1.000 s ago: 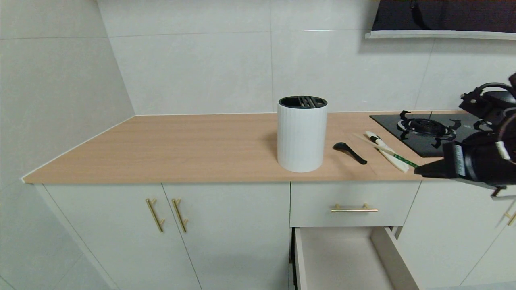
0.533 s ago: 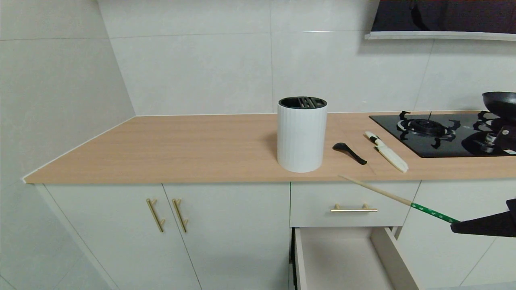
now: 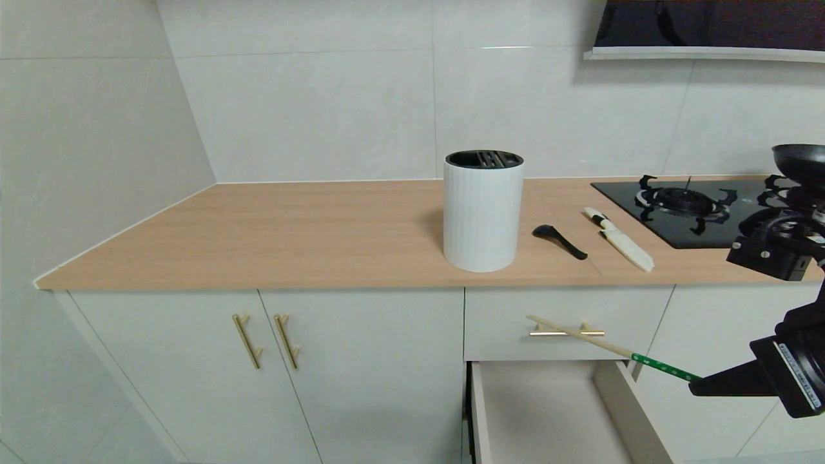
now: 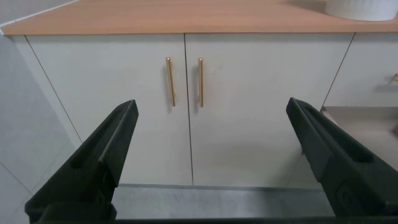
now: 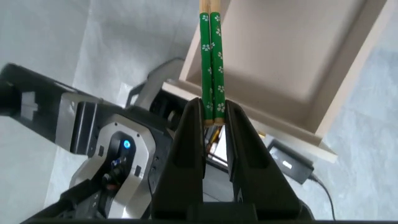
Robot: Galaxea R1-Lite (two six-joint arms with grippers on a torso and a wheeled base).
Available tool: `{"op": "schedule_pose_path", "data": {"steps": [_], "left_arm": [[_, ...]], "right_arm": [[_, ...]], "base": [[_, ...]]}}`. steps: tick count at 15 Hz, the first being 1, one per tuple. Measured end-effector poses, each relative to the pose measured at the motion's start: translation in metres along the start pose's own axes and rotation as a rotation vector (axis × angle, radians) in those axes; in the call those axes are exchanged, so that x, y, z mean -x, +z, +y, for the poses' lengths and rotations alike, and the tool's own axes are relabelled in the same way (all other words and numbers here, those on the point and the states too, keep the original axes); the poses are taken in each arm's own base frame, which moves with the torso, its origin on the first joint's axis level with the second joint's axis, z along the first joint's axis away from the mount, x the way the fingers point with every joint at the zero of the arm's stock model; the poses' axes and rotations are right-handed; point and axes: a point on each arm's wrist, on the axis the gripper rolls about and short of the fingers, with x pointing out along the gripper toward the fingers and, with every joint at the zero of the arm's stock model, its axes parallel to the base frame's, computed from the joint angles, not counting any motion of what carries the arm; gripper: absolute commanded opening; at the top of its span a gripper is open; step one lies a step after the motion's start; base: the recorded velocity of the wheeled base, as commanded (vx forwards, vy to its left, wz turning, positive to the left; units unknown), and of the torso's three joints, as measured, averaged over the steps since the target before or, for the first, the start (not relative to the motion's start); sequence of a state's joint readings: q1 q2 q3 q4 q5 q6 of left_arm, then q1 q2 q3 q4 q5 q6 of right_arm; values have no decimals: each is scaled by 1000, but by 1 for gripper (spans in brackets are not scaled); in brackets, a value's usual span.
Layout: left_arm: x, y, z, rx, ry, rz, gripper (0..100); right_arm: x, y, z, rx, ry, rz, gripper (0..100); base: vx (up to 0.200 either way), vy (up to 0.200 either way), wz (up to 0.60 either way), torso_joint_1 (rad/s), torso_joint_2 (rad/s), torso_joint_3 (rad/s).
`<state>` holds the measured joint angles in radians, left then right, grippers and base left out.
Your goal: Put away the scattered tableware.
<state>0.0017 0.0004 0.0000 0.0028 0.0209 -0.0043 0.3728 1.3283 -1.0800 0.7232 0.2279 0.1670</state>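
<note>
The right gripper (image 3: 695,388) pinches the chopsticks (image 3: 599,346) by their very end over the open drawer (image 3: 611,401), so they may tip, slip out and miss it; the left gripper (image 4: 211,124) is spread wide.

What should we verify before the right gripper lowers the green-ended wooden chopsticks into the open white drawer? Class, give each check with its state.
1. Right gripper shut on the pair of wooden chopsticks with green patterned ends: ok.
2. White pull-out drawer open: ok.
3. Chopsticks pointing over the drawer's inside: ok, by the right wrist view.
4. Tips clear of the brass handle above: cannot tell.
5. Left gripper open, facing the cabinet doors, out of the way: ok.
</note>
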Motion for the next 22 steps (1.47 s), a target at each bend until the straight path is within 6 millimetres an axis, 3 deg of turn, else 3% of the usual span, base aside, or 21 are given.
{"op": "schedule_pose_path", "data": {"steps": [15,22], "left_arm": [[0,0,0,0,0,0,100],[0,0,0,0,0,0,100]], "right_arm": [[-9,0,1,6,2,37,0],[-12,0,0,17,1,47,0]], "base": [[0,0,0,-155,459,298],[0,0,0,-18,83,67]]}}
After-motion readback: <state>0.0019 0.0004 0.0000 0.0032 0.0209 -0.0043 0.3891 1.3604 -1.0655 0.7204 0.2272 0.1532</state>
